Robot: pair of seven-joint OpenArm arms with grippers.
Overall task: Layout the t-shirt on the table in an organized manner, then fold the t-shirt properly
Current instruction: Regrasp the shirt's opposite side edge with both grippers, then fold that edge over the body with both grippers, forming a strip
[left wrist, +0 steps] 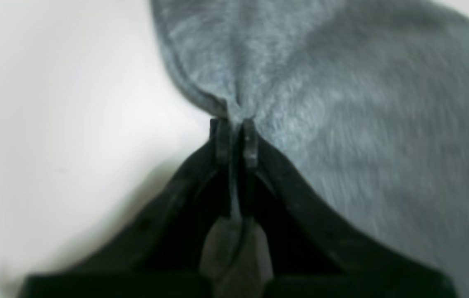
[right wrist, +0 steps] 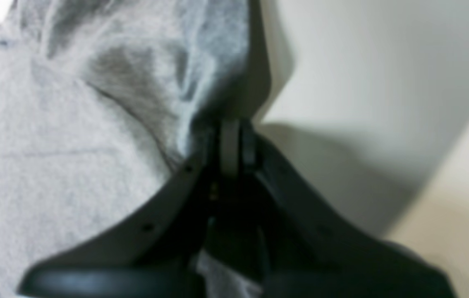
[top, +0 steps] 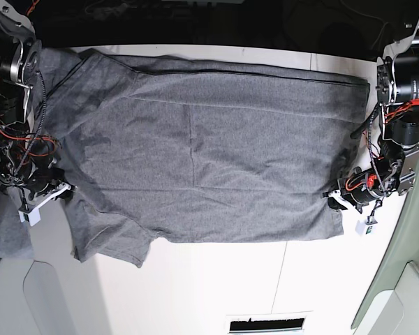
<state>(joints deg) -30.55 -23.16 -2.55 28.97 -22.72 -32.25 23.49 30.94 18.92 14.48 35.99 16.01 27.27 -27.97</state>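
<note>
A: At our left wrist, black fingers (left wrist: 234, 138) pinch a gathered edge of the large heather-grey cotton t-shirt (top: 195, 146); our right fingers (right wrist: 230, 142) are pressed together on another soft, bunched fold.

B: Beyond them, the shirt lies spread wide and mostly flat across the matte white worktop (top: 265, 279), one short sleeve trailing at the near edge.

A: We judge the laying-out nearly done. Next, we would draw both edges taut and set them down without fresh wrinkles.
</note>
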